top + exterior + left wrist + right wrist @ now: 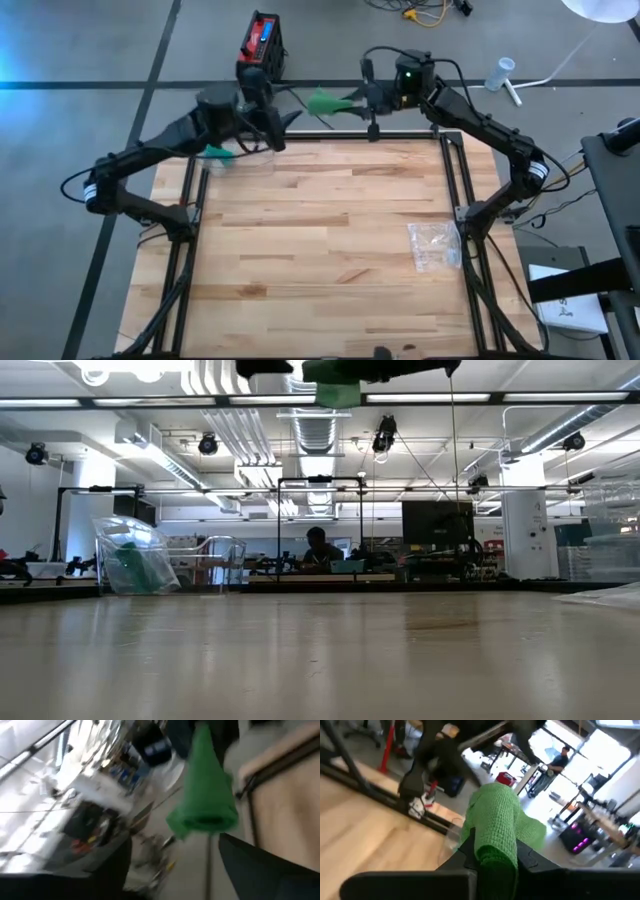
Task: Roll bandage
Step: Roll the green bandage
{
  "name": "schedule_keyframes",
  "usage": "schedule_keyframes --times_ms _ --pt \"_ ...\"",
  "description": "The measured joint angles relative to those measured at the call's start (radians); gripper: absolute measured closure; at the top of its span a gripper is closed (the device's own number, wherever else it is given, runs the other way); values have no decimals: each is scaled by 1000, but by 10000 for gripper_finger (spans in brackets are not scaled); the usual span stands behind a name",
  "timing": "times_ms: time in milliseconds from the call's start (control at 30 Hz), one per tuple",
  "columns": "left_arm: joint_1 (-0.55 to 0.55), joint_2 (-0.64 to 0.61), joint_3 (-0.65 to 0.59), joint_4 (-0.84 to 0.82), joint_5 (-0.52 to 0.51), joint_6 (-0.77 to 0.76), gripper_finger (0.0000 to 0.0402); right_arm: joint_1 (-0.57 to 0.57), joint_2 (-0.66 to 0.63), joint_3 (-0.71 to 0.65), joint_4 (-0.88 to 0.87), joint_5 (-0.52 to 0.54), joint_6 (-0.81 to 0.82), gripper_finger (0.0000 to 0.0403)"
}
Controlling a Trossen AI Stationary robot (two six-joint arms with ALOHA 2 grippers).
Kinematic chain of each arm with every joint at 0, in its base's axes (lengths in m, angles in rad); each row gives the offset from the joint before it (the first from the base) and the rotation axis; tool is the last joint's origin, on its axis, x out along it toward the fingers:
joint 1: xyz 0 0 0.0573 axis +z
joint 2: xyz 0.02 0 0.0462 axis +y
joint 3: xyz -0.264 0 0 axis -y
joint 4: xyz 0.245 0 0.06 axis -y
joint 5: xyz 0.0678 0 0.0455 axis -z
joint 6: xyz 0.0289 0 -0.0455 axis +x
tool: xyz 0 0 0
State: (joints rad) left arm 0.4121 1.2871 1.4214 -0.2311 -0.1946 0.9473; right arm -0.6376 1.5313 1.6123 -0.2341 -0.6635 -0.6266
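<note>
One green bandage (495,832) pinched in right gripper (492,855), left gripper (283,128) open

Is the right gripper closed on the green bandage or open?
Shut on it: the right gripper's dark fingers pinch the green bandage from both sides.

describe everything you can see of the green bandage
The green bandage is soft cloth with a woven, waffle-like texture, partly rolled into a loose tube with a flap hanging off one side. It is held in the air beyond the table's far edge, clamped between the fingers of the right gripper. In the high view it shows as a green strip between the two arms. The left gripper is open close beside it, not holding it.
</note>
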Motion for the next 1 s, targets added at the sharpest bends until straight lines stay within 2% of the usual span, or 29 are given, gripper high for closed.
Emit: schedule_keyframes --times_ms 67,233,300,467,567,733,833,1000 --pt "34 -2 40 -28 119 -87 95 0 0 0 -13 2 -74 369" --pt "141 52 135 -45 540 -345 48 2 4 0 -22 12 -215 369" --pt "175 101 174 -52 622 -441 40 12 4 0 -24 52 -294 369" --pt "243 223 314 -109 710 -584 44 60 5 -1 -57 207 -550 369" --pt "265 310 436 -234 799 -632 53 90 12 -1 -52 327 -683 369" --pt "273 439 616 -476 940 -627 69 122 36 -2 -51 493 -825 369" --pt "273 480 704 -607 940 -553 77 126 48 -2 -44 573 -889 369" --pt "268 493 735 -664 793 -409 86 131 57 -3 -57 600 -977 369"
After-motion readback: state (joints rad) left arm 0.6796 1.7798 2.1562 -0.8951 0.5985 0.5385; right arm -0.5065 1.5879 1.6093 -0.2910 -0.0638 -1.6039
